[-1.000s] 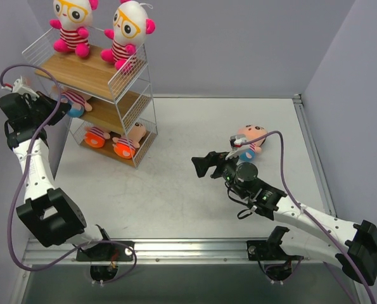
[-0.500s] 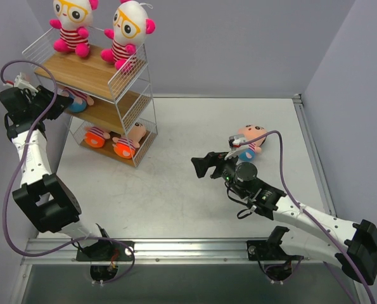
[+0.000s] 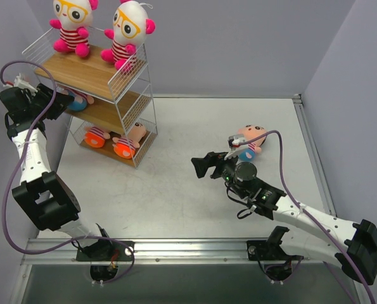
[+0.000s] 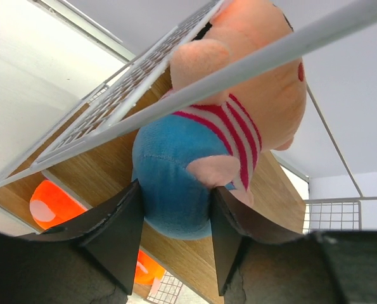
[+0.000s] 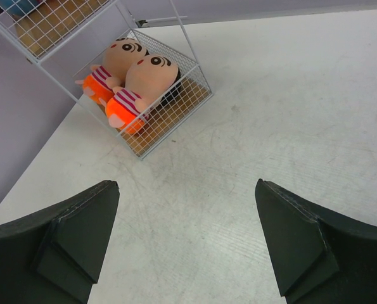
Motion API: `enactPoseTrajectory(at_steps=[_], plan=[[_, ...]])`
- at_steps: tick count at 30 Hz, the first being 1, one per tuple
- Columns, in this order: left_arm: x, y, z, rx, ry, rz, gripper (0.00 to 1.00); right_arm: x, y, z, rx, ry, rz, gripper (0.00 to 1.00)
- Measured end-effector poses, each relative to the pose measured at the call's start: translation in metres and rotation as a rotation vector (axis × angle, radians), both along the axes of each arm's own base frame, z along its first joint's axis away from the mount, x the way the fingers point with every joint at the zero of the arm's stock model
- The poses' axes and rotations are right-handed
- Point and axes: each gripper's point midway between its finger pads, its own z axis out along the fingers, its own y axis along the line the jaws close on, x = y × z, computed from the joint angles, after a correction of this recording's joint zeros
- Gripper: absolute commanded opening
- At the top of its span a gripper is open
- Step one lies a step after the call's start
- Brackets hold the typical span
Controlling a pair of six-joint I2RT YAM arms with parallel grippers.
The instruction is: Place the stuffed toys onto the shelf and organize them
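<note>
The shelf (image 3: 90, 77) stands at the back left. Two white-headed toys (image 3: 71, 22) (image 3: 126, 28) sit on its top tier. Two orange-bottomed toys (image 3: 97, 136) (image 3: 128, 144) lie on the bottom tier and also show in the right wrist view (image 5: 140, 88). My left gripper (image 3: 56, 100) reaches into the middle tier from the left and is opening around the blue bottom of a striped toy (image 4: 239, 95) lying on the board (image 4: 99, 171). Another blue-bottomed toy (image 3: 250, 140) lies on the table behind my right gripper (image 3: 204, 166), which is open and empty, facing the shelf (image 5: 169, 114).
Grey walls close the back and both sides. A metal rail (image 3: 315, 158) runs along the table's right edge. The left arm's purple cable (image 3: 11, 183) loops beside the shelf. The right arm's cable (image 3: 280, 158) arcs over the toy on the table.
The left arm's elbow has swung left and back, and its gripper has shifted slightly at the middle tier with the toy. The right arm has not moved.
</note>
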Motion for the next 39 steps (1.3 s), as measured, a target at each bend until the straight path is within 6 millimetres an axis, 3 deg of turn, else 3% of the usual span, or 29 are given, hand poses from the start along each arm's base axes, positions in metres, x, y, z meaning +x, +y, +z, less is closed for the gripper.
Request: enactPoseTrajectory(at_steps=[21,28,32,39], plan=[[-0.026,0.004,0.012,0.014,0.050,0.114,0.87,0.002,0.001,0.005,-0.028,0.013,0.000,0.92],[-0.070,0.000,0.005,0.026,0.100,0.189,0.97,0.008,0.005,0.004,-0.096,0.024,-0.003,0.92],[-0.098,-0.002,0.004,0.042,0.128,0.250,0.95,0.016,0.004,0.004,-0.158,0.034,-0.029,0.92],[-0.152,-0.029,-0.004,0.109,0.146,0.306,0.94,0.056,-0.008,0.006,-0.308,0.092,-0.151,0.91]])
